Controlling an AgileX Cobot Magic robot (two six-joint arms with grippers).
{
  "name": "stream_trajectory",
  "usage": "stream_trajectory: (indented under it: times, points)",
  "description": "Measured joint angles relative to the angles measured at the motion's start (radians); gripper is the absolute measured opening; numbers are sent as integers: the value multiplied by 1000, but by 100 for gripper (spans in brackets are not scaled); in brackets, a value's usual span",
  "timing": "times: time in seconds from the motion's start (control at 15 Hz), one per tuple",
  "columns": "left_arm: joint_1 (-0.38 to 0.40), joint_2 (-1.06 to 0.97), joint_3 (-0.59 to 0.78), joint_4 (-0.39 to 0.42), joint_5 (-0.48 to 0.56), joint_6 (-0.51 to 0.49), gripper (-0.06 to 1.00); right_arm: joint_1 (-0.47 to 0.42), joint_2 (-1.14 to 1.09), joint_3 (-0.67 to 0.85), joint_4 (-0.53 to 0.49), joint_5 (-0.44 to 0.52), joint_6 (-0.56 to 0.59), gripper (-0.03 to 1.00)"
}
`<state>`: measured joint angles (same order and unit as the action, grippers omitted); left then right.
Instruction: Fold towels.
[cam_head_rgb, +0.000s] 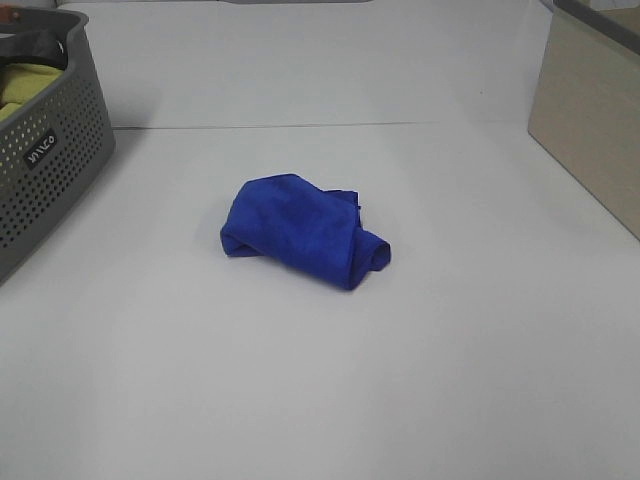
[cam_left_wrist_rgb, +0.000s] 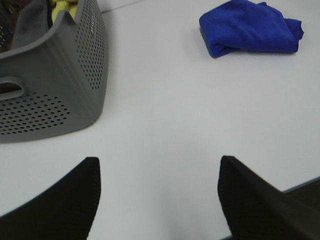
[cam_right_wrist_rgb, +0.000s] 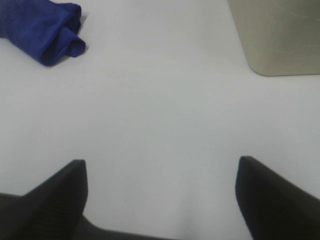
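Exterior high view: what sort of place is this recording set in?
Probably a lab tabletop set up for laundry folding: a plain white table, a grey perforated basket holding cloths, and one crumpled blue towel.

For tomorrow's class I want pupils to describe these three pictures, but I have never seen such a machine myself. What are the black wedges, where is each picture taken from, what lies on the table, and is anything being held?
This is a robot with two arms, each ending in a pincer. One picture comes from a camera mounted high above the white table. The other two come from small cameras on the arms' wrists, looking past the fingertips. The black wedges are those fingertips: the left pincer and the right pincer. Both stand wide open over bare table and hold nothing.

In the middle lies a crumpled royal-blue towel, not yet folded. On the left stands a grey perforated basket with yellow-green cloth inside. At the right edge is a beige box.
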<state>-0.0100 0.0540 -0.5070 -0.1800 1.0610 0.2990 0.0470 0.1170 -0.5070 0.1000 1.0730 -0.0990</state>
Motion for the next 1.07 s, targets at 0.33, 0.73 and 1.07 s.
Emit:
stream_trajectory:
  times: [0.33, 0.73, 1.07]
  points:
    - [7, -57, 0, 4, 0, 0, 64, -19, -112, 1, 0, 0, 0, 77]
    - [7, -57, 0, 5, 0, 0, 64, -19, -122, 3, 0, 0, 0, 77]
    - [7, -57, 0, 5, 0, 0, 64, -19, -122, 3, 0, 0, 0, 77]
